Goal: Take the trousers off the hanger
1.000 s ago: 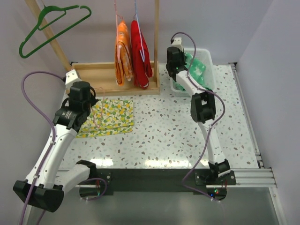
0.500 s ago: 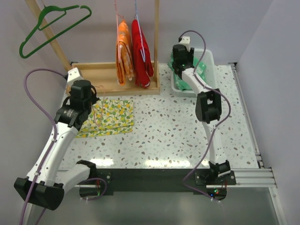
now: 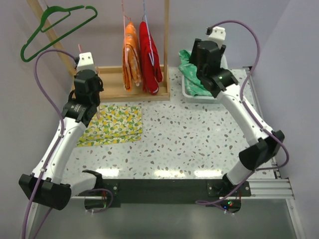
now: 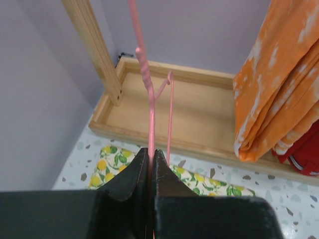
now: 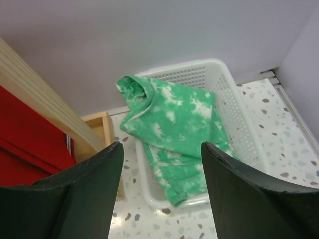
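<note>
The green trousers (image 5: 179, 119) lie loose in the white basket (image 5: 239, 104), partly draped over its front rim. My right gripper (image 5: 160, 144) hovers open above them with nothing between its fingers; from above it (image 3: 199, 62) stands over the green trousers (image 3: 192, 74). The orange trousers (image 3: 130, 55) and red trousers (image 3: 149, 55) hang on hangers from the wooden rack. My left gripper (image 4: 151, 152) is shut on the wire of a bare pink hanger (image 4: 151, 114), held upright in front of the rack base, left of the orange trousers (image 4: 274, 84).
A green hanger (image 3: 55, 22) hangs empty at the top left. A yellow lemon-print cloth (image 3: 114, 124) lies flat under my left arm. The wooden rack's base tray (image 3: 112, 82) and upright post (image 3: 166, 45) stand between the two grippers. The basket (image 3: 199, 94) is at the back right.
My right gripper opened, let go of the green trousers in the basket and rose back from it, its arm swinging out to the right. My left gripper lifted the pink hanger toward the rack.
</note>
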You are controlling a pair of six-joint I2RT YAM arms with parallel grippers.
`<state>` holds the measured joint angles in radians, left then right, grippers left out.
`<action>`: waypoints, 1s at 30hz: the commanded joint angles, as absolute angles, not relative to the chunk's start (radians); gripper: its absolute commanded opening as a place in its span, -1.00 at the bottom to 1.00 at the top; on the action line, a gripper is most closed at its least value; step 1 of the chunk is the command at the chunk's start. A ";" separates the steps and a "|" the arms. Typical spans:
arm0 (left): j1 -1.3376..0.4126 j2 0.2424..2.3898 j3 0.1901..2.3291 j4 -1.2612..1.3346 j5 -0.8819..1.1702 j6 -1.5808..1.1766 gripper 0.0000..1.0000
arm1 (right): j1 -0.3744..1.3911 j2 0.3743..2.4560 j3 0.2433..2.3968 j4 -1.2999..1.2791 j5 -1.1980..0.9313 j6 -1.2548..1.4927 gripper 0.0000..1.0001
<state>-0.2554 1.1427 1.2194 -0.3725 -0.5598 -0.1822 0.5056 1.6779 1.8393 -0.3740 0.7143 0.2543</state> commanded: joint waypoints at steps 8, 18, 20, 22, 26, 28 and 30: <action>-0.252 1.403 1.508 -0.039 -0.536 0.044 -1.00 | 0.477 1.479 1.741 -0.549 0.582 0.391 0.31; -0.253 1.534 1.552 0.349 -0.540 0.109 -1.00 | 0.477 1.410 1.626 -0.546 0.538 0.358 0.28; -0.253 1.549 1.555 0.400 -0.549 0.118 -1.00 | 0.477 1.413 1.623 -0.555 0.546 0.347 0.28; -0.253 1.555 1.569 0.445 -0.546 0.118 -1.00 | 0.477 1.411 1.615 -0.555 0.549 0.344 0.28; -0.253 1.618 1.643 0.446 -0.514 0.129 -1.00 | 0.476 1.428 1.618 -0.558 0.552 0.337 0.28; -0.253 1.649 1.698 0.430 -0.515 0.144 -1.00 | 0.477 1.439 1.623 -0.563 0.555 0.331 0.28; -0.253 1.678 1.715 0.451 -0.502 0.158 -1.00 | 0.477 1.446 1.629 -0.566 0.560 0.328 0.28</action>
<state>-0.2558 1.6344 1.6344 0.3462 -0.5247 0.1165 0.4759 1.4395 1.6142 -0.5659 0.5568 0.3481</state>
